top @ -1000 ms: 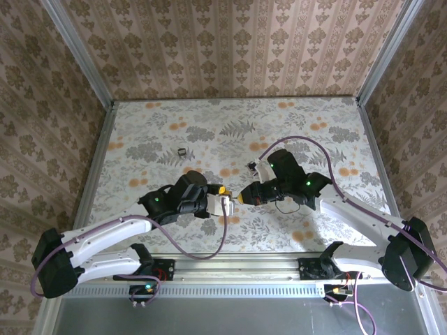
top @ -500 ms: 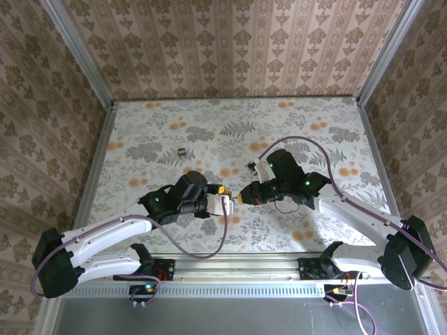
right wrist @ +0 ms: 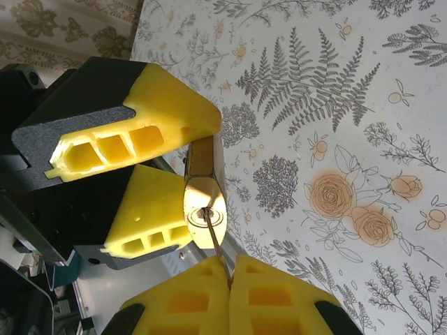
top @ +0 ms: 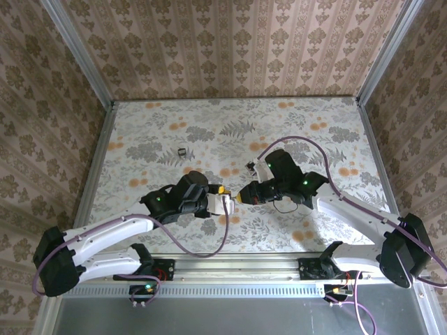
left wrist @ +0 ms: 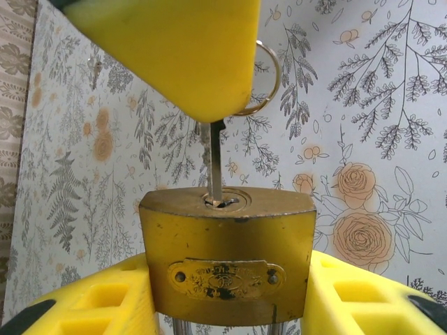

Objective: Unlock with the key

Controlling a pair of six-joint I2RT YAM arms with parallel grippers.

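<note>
I am viewing the padlock [left wrist: 227,244] held near the middle of the floral surface [top: 314,125], toward its near edge. The left jaws are standing partly open and are clamping the brass body by its two sides, one yellow finger [left wrist: 91,300] on each side. The keyway end is pointing up in the left wrist view, and the silver shackle legs [left wrist: 183,325] are showing at the bottom edge of that view.

The key [left wrist: 215,164] is sitting with its blade in the keyway, roughly in line with the padlock body. The right jaws are pressed together on the key's head. In the right wrist view the blade is emerging from between the two closed yellow fingers [right wrist: 181,300] and entering the round keyway face. A key ring [left wrist: 271,73] is hanging beside the right finger, just past the key head.

From above, the two arms are meeting tip to tip, the left one on the left and the right one on the right. The padlock is not touching the surface.
</note>
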